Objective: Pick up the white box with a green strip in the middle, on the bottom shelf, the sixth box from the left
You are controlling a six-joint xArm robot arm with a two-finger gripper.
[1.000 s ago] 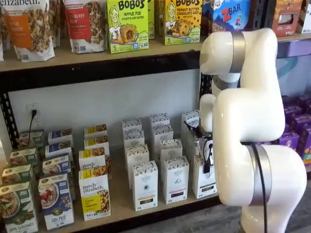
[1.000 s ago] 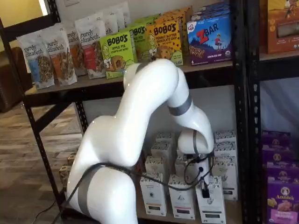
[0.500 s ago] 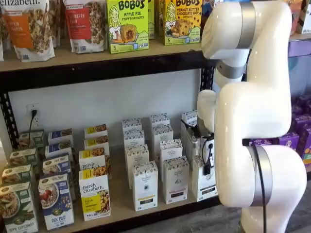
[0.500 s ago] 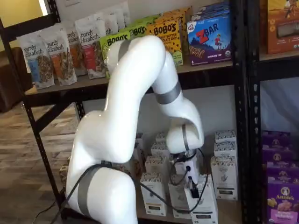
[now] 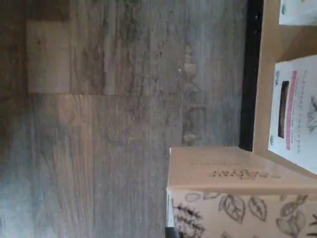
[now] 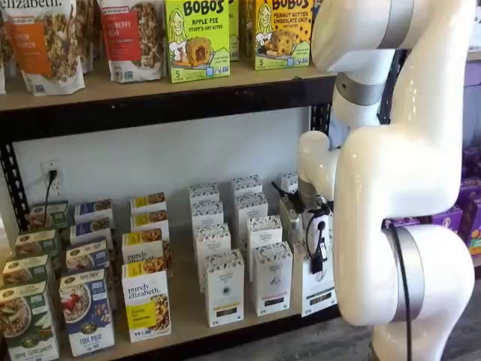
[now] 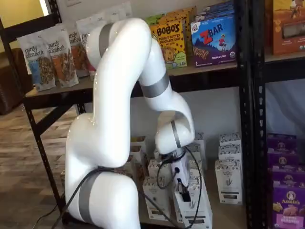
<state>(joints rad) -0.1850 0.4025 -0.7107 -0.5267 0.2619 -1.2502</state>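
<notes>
My gripper is shut on the white box with the dark strip low on its front. It holds the box upright at the front edge of the bottom shelf, with other white cartons to its left and right. In a shelf view the gripper grips the box from above, forward of its row on the shelf. In the wrist view the held box shows a plain face and a leaf-patterned face, over the floor beside the shelf board.
White cartons stand in rows left of the held box, with cereal boxes further left. A pinkish-strip carton stands on the board. The upper shelf is overhead. Black upright and purple boxes are at right.
The arm has drawn back from the rack and swung left, taking the white box out of its column toward the shelf's front edge. The elbow has risen.
</notes>
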